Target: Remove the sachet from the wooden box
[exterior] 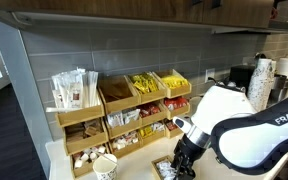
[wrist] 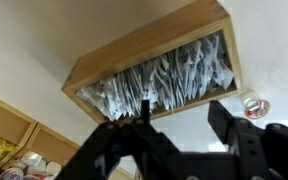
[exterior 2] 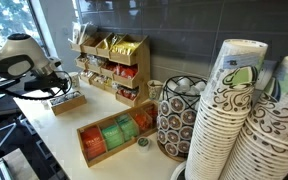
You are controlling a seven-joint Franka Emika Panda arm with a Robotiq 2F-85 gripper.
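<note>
The small low wooden box point(wrist: 149, 50) is packed with several white paper sachets point(wrist: 169, 78) standing on edge. In the wrist view my gripper point(wrist: 181, 112) is open and empty, its two black fingers just in front of the box's near wall, over bare white counter. In both exterior views the gripper point(exterior: 184, 158) point(exterior 2: 56, 88) hangs low over the box point(exterior: 166, 168) point(exterior 2: 70, 102) near the counter's edge. No sachet is between the fingers.
A big tiered wooden rack point(exterior: 124, 105) point(exterior 2: 114, 62) stands against the wall. A paper cup point(exterior: 105, 166) is beside the box. A long wooden tray point(exterior 2: 112, 136), a wire basket point(exterior 2: 174, 118) and stacked patterned cups point(exterior 2: 234, 120) are nearby. A small round pod point(wrist: 254, 106) lies on the counter.
</note>
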